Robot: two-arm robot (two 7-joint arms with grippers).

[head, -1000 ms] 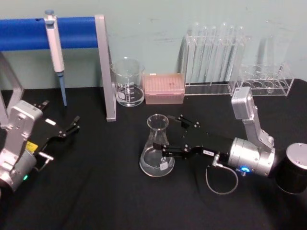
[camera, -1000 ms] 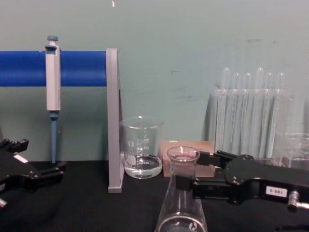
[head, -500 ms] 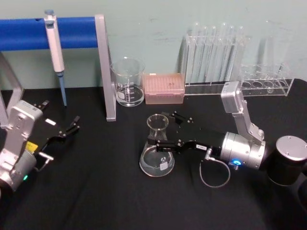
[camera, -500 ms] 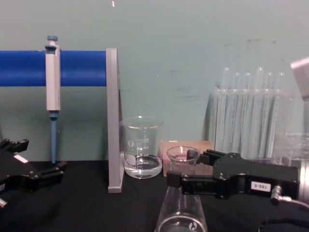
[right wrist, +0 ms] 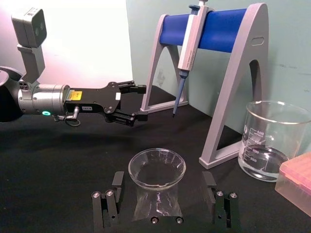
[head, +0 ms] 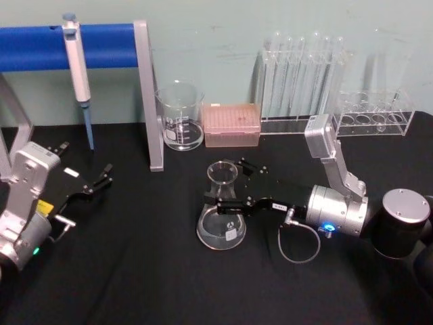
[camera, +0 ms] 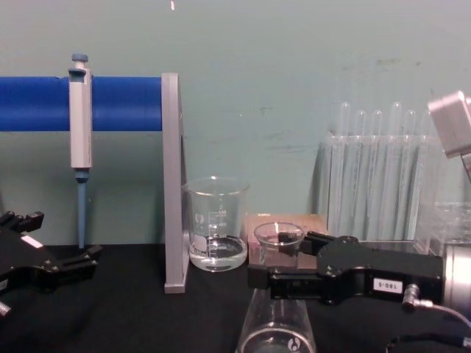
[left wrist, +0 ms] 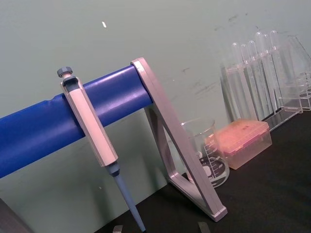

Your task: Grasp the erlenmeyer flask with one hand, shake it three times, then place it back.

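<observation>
The erlenmeyer flask (head: 218,227) stands upright mid-way across the black table (head: 135,277), in front of the beaker (right wrist: 271,145). The right gripper (right wrist: 163,183) straddles the flask's neck, jaws released, with a gap on either side. Its white label (camera: 388,284) reads "180-5". The beaker's scale shows "500". The left gripper (right wrist: 140,102) sits well apart at the left, fingers spread.
</observation>
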